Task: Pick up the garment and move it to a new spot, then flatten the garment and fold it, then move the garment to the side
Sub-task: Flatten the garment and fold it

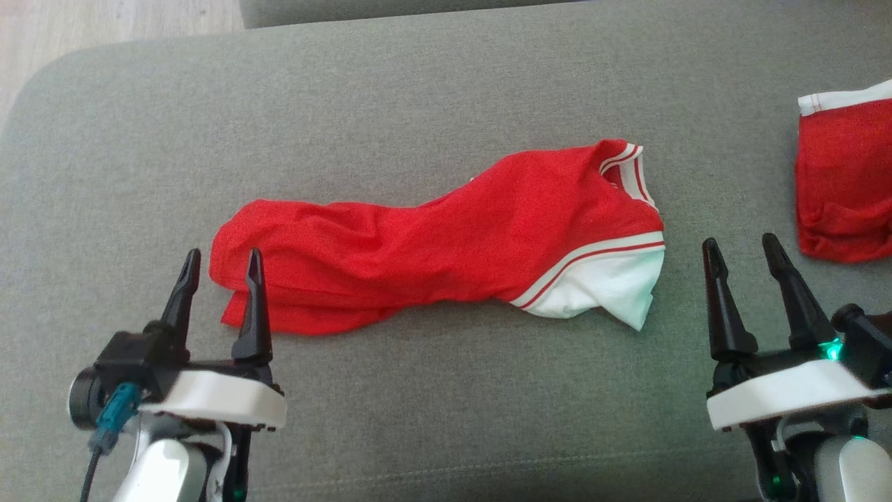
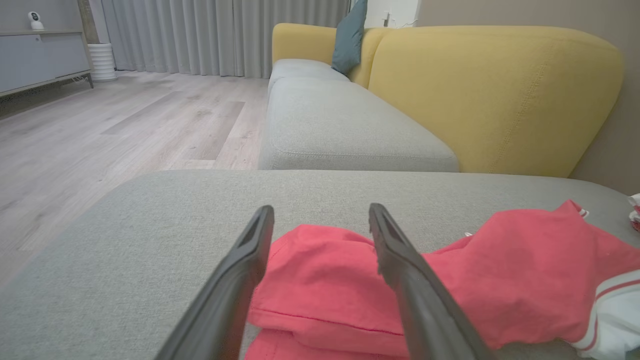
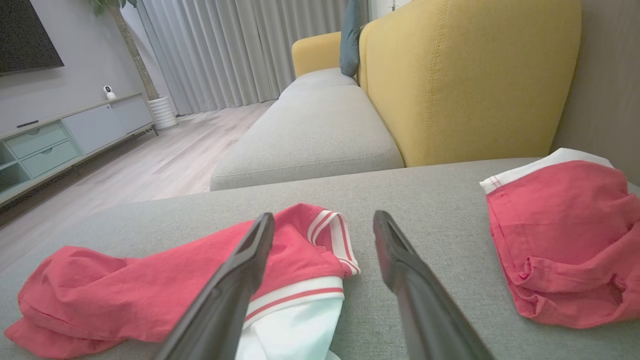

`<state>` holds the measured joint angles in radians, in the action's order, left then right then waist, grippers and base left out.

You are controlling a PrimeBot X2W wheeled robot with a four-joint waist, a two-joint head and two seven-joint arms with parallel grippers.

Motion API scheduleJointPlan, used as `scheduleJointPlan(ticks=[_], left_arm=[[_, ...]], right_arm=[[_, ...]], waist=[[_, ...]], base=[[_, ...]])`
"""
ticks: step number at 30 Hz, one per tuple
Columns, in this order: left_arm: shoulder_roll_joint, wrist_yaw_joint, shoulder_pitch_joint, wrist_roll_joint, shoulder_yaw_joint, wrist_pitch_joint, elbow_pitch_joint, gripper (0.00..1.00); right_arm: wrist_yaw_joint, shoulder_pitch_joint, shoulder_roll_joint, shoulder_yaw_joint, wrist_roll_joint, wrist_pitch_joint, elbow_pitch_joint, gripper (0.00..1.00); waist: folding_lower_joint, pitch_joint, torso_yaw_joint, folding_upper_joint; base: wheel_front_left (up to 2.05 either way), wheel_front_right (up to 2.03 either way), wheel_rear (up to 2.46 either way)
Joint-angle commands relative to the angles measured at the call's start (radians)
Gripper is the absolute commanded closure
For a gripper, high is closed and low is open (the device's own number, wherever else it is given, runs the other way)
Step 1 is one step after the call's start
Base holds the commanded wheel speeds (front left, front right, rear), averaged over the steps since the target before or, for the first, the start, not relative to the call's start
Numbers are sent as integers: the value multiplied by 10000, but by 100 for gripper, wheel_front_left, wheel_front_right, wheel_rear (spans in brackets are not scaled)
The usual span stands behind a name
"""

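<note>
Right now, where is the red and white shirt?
In the head view the shirt lies crumpled on the grey cushion, its red end at the left gripper, its white sleeve nearer the right gripper.

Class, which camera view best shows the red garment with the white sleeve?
The head view: the garment lies whole, hem to collar, on the grey cushion. The left wrist view gives mainly its bunched hem end; in the right wrist view a finger crosses it.

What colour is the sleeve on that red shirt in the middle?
The sleeve is white, edged with a red stripe; clearest in the head view.
</note>
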<state>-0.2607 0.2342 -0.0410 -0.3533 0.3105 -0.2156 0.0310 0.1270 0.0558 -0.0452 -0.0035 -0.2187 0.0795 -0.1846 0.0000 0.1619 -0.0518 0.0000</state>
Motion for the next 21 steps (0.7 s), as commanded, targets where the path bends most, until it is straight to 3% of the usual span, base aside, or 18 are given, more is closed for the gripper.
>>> scheduleJointPlan(ticks=[1,8,21], left_arm=[[-241,71,-236,22,-354,-5,329,0],[-289,30,-285,-129,-336,214,174,0],[-714,-1331,-1875,-2219,-771,2664,-2239,0]], right_arm=[[37,-148,-51,253,15,32,-412,0],[37,-192,-51,233,-47,37,-475,0],[37,-560,-51,303,-174,-89,-422,0]], waist=[[0,10,5,0],[0,111,63,0],[0,932,32,0]], base=[[0,0,0],[0,0,0],[0,0,0]])
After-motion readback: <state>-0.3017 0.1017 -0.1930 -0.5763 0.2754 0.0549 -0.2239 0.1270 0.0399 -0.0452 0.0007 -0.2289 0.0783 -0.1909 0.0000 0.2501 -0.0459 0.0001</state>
